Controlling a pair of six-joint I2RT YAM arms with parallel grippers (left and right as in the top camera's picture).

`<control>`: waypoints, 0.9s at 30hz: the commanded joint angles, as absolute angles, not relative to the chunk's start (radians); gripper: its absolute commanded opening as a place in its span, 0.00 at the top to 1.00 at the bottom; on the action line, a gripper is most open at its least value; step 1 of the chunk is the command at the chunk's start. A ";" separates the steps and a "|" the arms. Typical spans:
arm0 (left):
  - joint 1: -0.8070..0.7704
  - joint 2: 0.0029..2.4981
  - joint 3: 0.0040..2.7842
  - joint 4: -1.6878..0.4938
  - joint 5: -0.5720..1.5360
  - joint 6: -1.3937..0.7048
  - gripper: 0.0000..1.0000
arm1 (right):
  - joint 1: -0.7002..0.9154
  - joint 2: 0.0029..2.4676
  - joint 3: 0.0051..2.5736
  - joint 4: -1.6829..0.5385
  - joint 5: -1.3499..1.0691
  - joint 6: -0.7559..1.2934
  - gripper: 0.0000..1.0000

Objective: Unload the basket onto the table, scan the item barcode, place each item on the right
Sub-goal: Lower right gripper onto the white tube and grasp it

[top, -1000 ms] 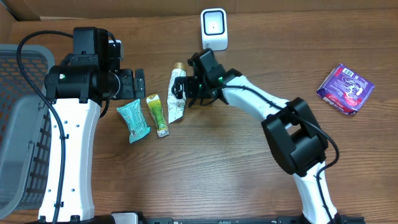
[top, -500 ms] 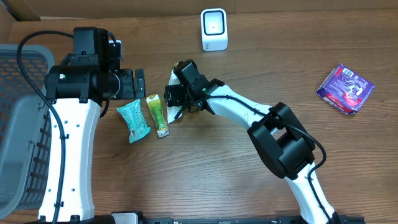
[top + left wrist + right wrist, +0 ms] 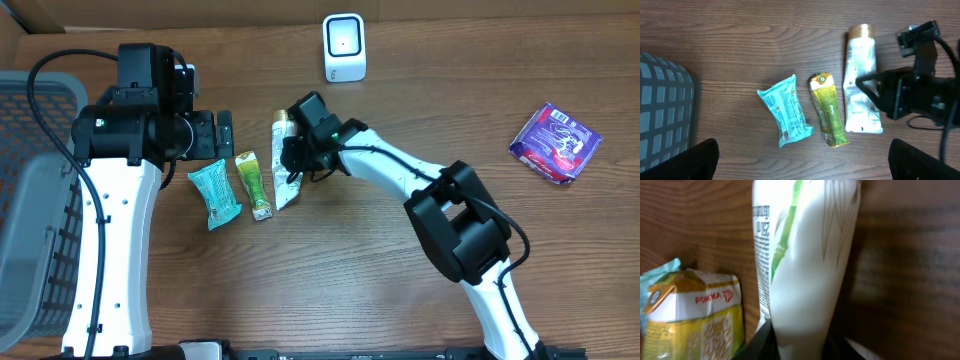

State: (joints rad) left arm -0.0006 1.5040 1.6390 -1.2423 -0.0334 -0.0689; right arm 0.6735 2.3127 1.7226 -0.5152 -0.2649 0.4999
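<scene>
Right gripper (image 3: 291,163) pinching white tube (image 3: 287,192); grey basket (image 3: 22,130) far left.

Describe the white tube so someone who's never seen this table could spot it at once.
Near the white scanner lies a row of three packs. The white tube is the rightmost, beside the yellow carton. It alone is long and white with a gold cap, and the right tool grips it.

Seen from overhead, the right gripper (image 3: 295,160) covers the middle of the tube (image 3: 288,192), its fingertips hidden beneath its own body. The right wrist view cuts the tube off at top and bottom, and its small print is too blurred to read. The basket (image 3: 25,260) runs off the left edge.
</scene>
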 commanded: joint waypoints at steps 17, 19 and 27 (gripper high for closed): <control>-0.001 1.510 1.651 -1.242 -0.025 -0.067 0.00 | 0.466 2.263 1.658 -0.927 -0.542 0.252 0.23; -0.001 1.510 1.651 -1.242 -0.025 -0.067 0.00 | 0.480 2.268 1.628 -0.897 -0.542 0.305 0.23; -0.001 1.510 1.651 -1.242 -0.025 -0.067 0.01 | 0.555 2.269 1.569 -0.775 -0.527 0.447 0.24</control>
